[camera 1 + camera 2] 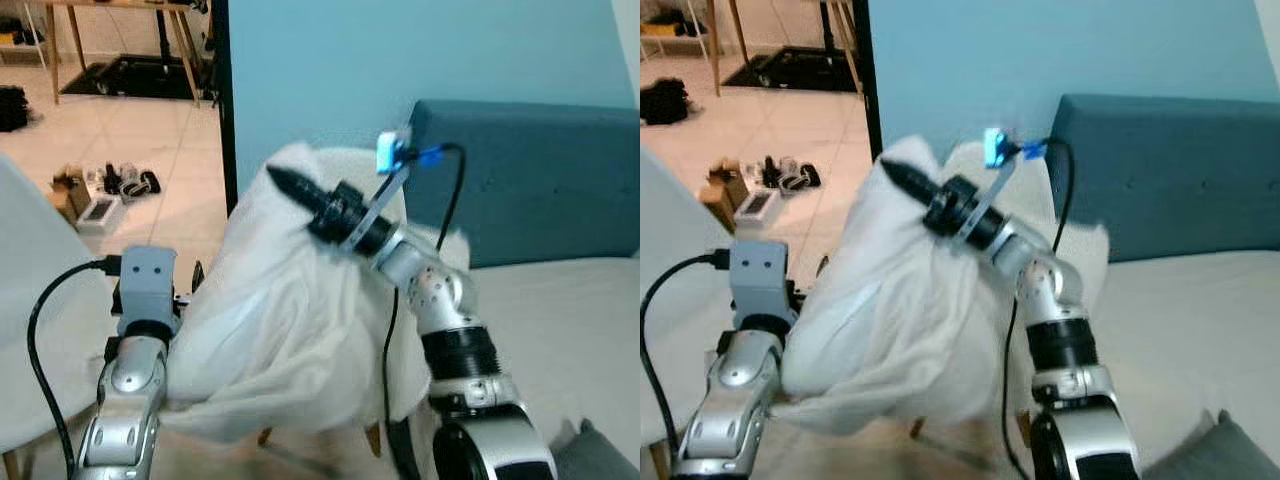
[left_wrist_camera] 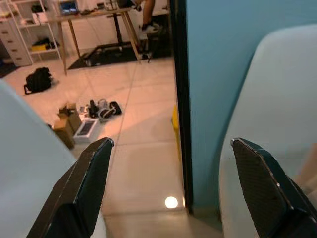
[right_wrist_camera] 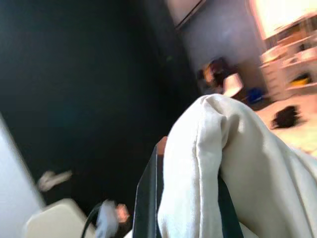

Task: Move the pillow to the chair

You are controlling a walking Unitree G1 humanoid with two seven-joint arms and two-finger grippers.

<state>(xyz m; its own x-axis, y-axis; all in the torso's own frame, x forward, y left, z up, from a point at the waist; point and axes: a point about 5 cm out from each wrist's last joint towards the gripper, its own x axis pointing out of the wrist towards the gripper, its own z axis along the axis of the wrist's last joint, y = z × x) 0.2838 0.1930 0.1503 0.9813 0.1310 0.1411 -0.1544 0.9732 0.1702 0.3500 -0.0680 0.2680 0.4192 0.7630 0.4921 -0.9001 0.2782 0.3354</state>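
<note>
A blue headboard [image 1: 540, 180] stood behind as the white pillow [image 1: 290, 310] hung raised over the white chair [image 1: 345, 165] by the wall. My right tool [image 1: 285, 182] was clenched on its upper edge; my left tool [image 2: 168, 183] was released beneath.

Head stereo pair looks forward and down, both eyes sharing the pillow [image 1: 290, 320] and blue headboard [image 1: 1180, 170]. Left wrist cam faces tiled floor [image 2: 143, 148]; right wrist cam is tight on pillow fabric.
</note>
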